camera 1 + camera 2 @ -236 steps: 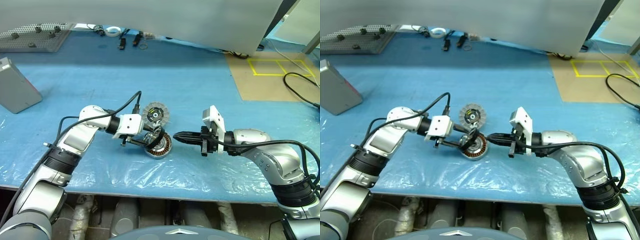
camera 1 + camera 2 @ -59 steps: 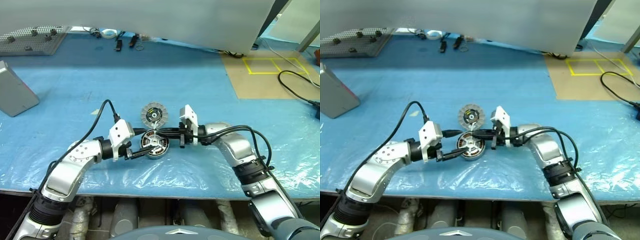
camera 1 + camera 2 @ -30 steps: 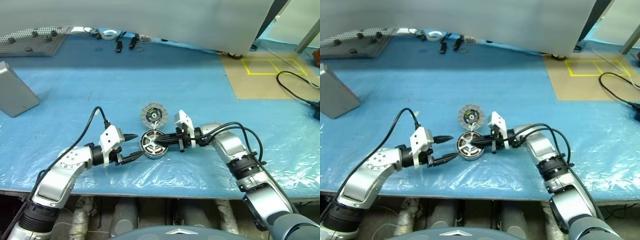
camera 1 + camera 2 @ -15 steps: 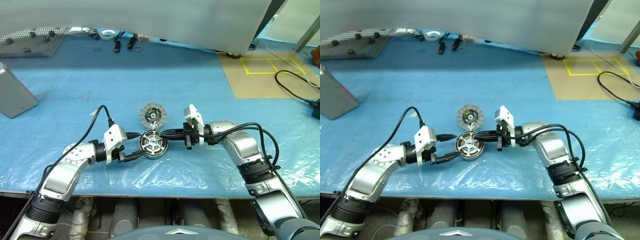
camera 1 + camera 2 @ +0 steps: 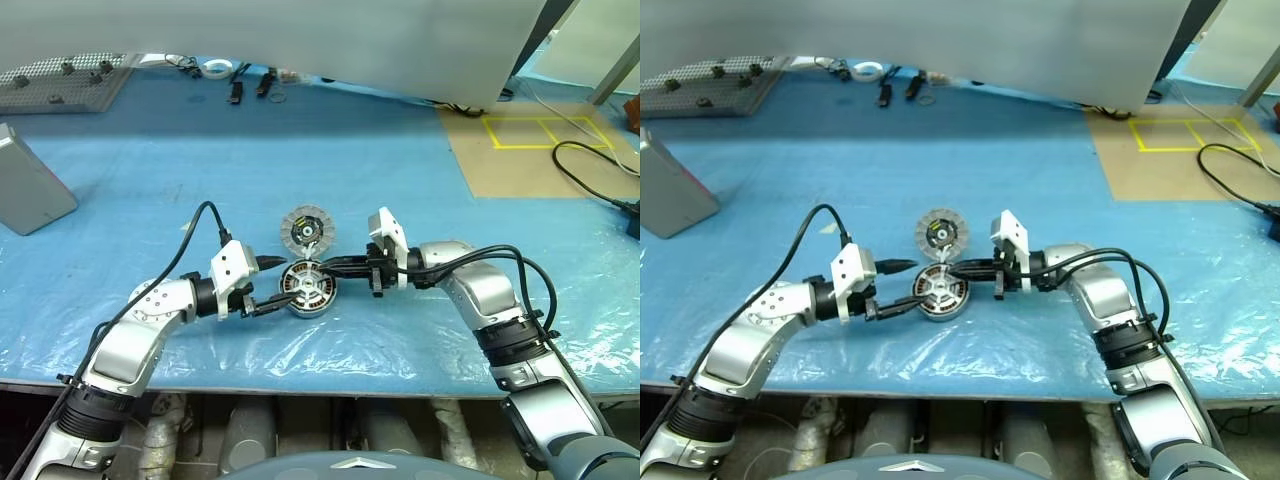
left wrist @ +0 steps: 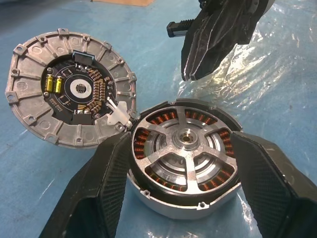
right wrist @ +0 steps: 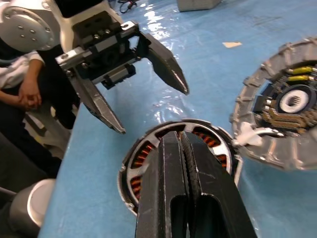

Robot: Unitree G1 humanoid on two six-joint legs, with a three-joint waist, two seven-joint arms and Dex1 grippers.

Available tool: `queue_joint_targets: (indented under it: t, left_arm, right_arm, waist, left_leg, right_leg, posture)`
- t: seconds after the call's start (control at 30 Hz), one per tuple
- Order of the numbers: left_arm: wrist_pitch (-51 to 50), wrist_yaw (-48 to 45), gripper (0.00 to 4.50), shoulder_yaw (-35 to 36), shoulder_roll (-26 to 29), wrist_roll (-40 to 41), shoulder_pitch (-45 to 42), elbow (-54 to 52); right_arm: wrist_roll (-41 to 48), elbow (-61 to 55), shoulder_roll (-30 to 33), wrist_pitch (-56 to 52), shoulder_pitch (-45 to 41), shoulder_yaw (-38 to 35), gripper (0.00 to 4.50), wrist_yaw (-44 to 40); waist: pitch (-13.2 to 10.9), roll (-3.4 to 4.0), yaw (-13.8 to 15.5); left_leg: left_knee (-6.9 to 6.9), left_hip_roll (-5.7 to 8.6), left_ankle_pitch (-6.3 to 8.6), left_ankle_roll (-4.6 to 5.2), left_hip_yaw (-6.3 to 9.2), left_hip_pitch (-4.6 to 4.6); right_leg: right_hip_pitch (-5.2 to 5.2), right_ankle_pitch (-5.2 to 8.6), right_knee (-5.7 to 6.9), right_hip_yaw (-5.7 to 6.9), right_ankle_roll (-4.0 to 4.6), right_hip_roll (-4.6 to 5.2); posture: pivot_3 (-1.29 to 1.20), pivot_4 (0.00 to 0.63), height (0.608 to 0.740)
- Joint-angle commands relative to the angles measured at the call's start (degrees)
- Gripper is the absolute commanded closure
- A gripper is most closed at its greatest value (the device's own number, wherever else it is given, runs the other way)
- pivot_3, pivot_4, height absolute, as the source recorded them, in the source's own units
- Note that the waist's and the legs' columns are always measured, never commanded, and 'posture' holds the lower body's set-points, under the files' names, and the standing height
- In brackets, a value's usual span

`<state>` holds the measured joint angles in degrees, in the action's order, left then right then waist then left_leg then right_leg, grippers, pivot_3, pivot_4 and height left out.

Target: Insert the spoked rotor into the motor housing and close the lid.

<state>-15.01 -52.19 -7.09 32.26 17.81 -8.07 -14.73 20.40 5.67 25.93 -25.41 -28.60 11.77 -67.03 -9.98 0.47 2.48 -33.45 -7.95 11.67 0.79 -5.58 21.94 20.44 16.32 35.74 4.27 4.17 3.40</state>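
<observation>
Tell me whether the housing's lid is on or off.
Off. The lid lies face up on the blue sheet beside the housing, whose spoked wheel and copper windings are uncovered.

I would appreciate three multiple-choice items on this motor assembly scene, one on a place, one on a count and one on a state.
1. Where does the lid lie?
A. beside the motor housing
B. on top of the housing
C. on the grey box

2. How many spokes does the spoked rotor show?
A. three
B. six
C. eight

3. How is the right gripper?
A. wide open
B. shut
C. holding the lid

Answers: 1 A, it rests against the housing's rim, face up. 2 B, six silvery arms leave the hub. 3 B, its fingers meet over the rotor.
</observation>
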Motion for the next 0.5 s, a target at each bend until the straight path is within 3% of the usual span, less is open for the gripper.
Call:
queue_joint_targets:
  t: [0.03,0.23,0.5]
  left_arm:
    - [0.1,0.3,1.16,1.4,0.4,0.8,1.2,-1.8]
    - [1.4,-0.8,1.16,3.1,1.1,1.3,1.9,-0.1]
    - [3.5,-1.9,1.16,1.7,-0.5,1.0,1.4,1.4]
  right_arm:
    - [0.2,0.6,0.3,1.1,-1.6,-3.5,4.5,2.8]
    - [1.7,1.8,1.0,-0.5,-2.8,-5.5,4.5,2.9]
    - [1.9,13.1,-2.2,-0.5,-9.1,-9.8,4.5,7.1]
  waist:
    - [0.0,0.0,0.0]
    - [0.0,0.0,0.0]
    - [0.0,0.0,0.0]
  left_leg:
    - [0.0,0.0,0.0,0.0,0.0,0.0]
    - [0.01,0.0,0.01,0.02,0.0,-0.01]
    - [0.0,0.0,0.0,0.01,-0.01,0.02]
  right_leg:
    - [0.0,0.0,0.0,0.0,0.0,0.0]
    - [0.01,0.0,0.01,0.0,0.0,0.0]
    - [0.04,0.0,0.02,0.0,0.01,0.0]
  posture:
    - [0.0,0.15,0.74]
    - [0.0,0.15,0.74]
    - [0.0,0.15,0.74]
